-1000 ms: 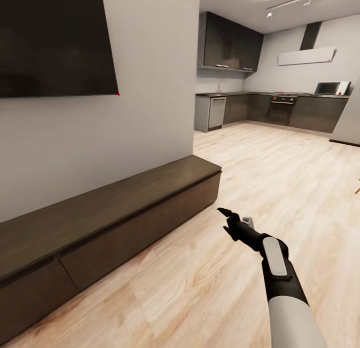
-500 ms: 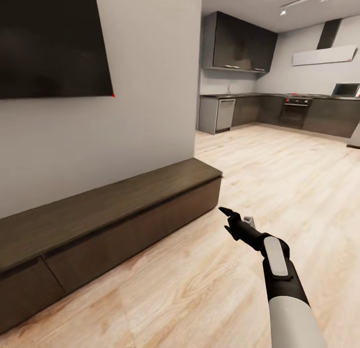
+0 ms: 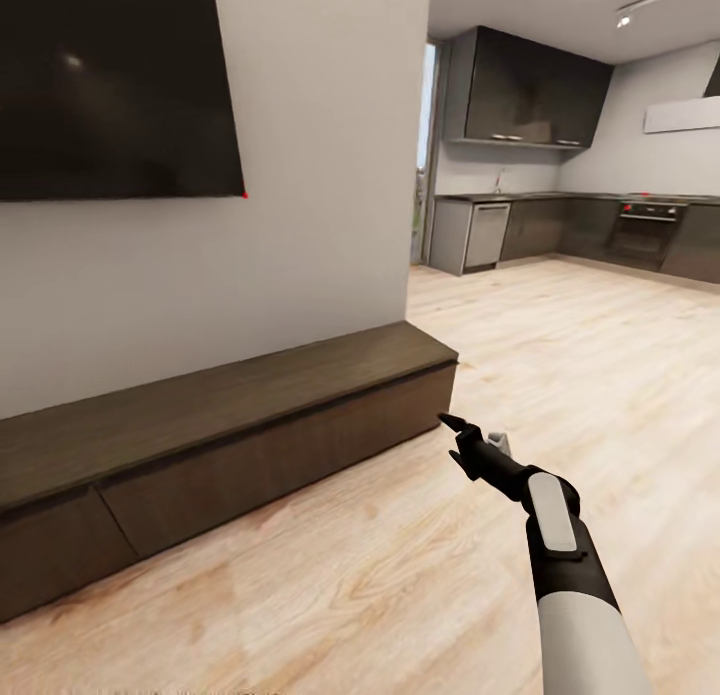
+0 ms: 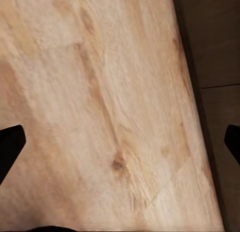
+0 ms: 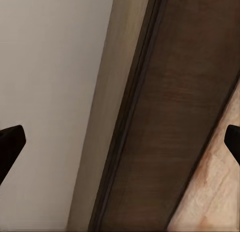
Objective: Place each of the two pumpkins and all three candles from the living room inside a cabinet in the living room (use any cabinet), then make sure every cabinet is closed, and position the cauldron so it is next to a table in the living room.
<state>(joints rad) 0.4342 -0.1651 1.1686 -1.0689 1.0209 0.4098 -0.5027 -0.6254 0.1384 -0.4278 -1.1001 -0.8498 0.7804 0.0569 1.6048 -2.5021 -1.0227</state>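
The whole head view has swung since a second ago: the kitchen units (image 3: 560, 225) have slid toward the right edge and more of the wall with the dark screen (image 3: 115, 85) fills the frame. That is the camera turning with the base, not the furniture moving. The cabinet (image 3: 240, 445), the long low dark-brown unit against the wall, sits to the left and ahead of the robot, and every front I can see on it is flush and shut.

The right end effector (image 3: 468, 445) reaches forward over the wooden floor (image 3: 400, 575), aimed at the far end of the cabinet; in the right wrist view its fingertips (image 5: 11, 142) stand wide apart at the frame's edges with nothing between them, the cabinet's top edge and front running past. The left end effector's fingertips (image 4: 10, 147) are spread wide too and carry nothing, looking down at floorboards beside the cabinet's base.

So both arms are empty (no pumpkin, candle or cauldron is in sight here). My reading is that the robot is in transit, turning along the cabinet, with a drawer to open or an item to fetch as the likely next business.
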